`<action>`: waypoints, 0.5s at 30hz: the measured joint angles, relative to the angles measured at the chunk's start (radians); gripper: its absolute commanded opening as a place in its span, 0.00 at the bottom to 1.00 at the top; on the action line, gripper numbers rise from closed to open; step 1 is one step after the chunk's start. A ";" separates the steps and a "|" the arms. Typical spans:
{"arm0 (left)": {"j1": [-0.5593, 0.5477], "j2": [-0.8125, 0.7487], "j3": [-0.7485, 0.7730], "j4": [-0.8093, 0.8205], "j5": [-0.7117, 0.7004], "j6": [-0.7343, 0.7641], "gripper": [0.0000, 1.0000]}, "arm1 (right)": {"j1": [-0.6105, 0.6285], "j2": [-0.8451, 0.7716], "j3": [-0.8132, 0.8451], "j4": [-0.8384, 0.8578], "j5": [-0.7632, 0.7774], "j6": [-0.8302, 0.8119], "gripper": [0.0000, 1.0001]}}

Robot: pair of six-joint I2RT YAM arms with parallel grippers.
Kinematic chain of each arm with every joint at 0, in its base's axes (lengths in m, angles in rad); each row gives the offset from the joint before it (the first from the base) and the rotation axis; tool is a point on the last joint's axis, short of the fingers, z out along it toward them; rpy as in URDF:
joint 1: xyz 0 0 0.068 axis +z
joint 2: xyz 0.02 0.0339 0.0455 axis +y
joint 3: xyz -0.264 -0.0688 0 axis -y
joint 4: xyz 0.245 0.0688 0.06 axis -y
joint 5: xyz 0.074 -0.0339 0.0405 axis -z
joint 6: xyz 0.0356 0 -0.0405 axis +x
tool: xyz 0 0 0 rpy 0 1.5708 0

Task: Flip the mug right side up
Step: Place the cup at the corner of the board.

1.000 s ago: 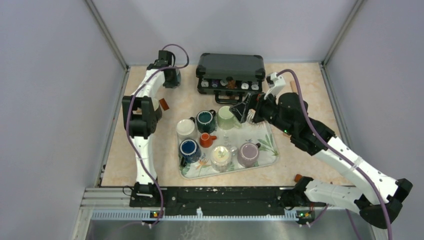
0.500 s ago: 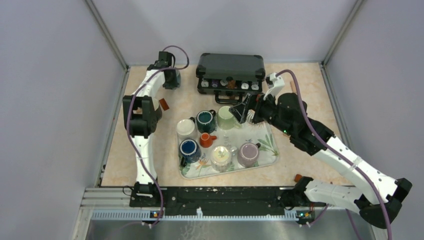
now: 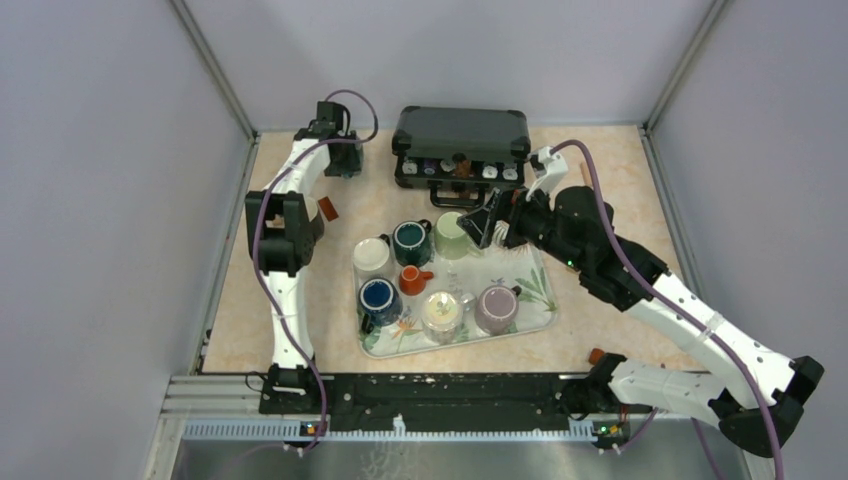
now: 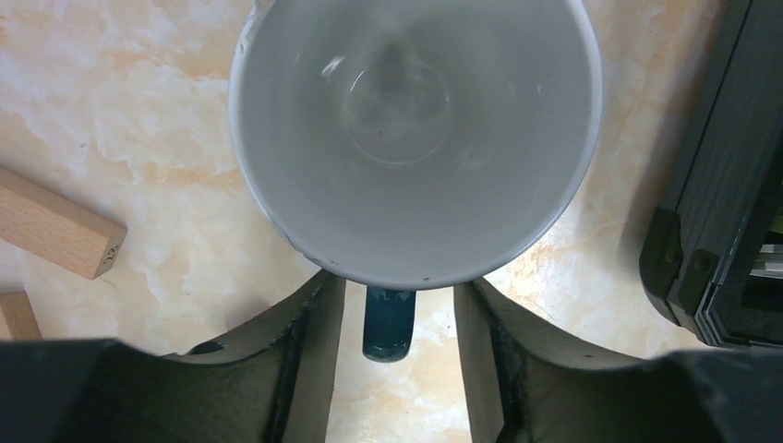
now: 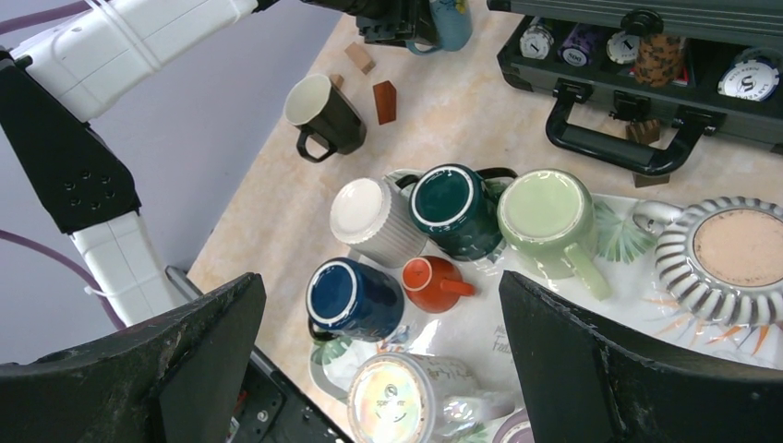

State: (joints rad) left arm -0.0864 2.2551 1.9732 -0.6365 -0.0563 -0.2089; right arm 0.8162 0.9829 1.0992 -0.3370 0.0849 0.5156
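A mug, white inside and teal outside, stands mouth up on the marbled table at the back left. Its teal handle lies between the jaws of my left gripper, which are open with a gap on each side of it. In the top view the left gripper covers this mug. The right wrist view shows the mug under that gripper. My right gripper is open and empty above the tray.
On the tray, several mugs stand upside down: white, teal, green, orange, blue, iridescent, purple. A dark mug stands upright by wooden blocks. A black chip case sits at the back.
My left gripper's jaws have opened and let go of the mug's handle. The right arm has hardly moved.
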 measured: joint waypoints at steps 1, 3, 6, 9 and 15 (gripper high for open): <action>0.000 0.000 0.000 0.002 0.000 0.000 0.59 | 0.000 0.000 0.000 0.000 0.000 0.000 0.99; 0.000 0.000 0.002 0.003 0.000 0.000 0.65 | 0.000 0.000 0.000 0.000 0.000 0.000 0.99; 0.000 -0.001 0.004 0.005 0.007 0.000 0.73 | 0.000 0.000 -0.009 0.007 0.000 0.000 0.99; 0.000 -0.009 0.004 0.006 0.013 -0.001 0.85 | 0.000 0.000 -0.026 0.008 0.002 -0.003 0.99; 0.000 -0.072 0.004 0.007 0.026 -0.008 0.99 | 0.000 0.003 -0.045 -0.006 0.021 -0.024 0.99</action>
State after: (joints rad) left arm -0.0868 2.1830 1.9770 -0.6296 -0.0303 -0.2165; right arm 0.8162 0.9855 1.0542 -0.3431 0.1062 0.4915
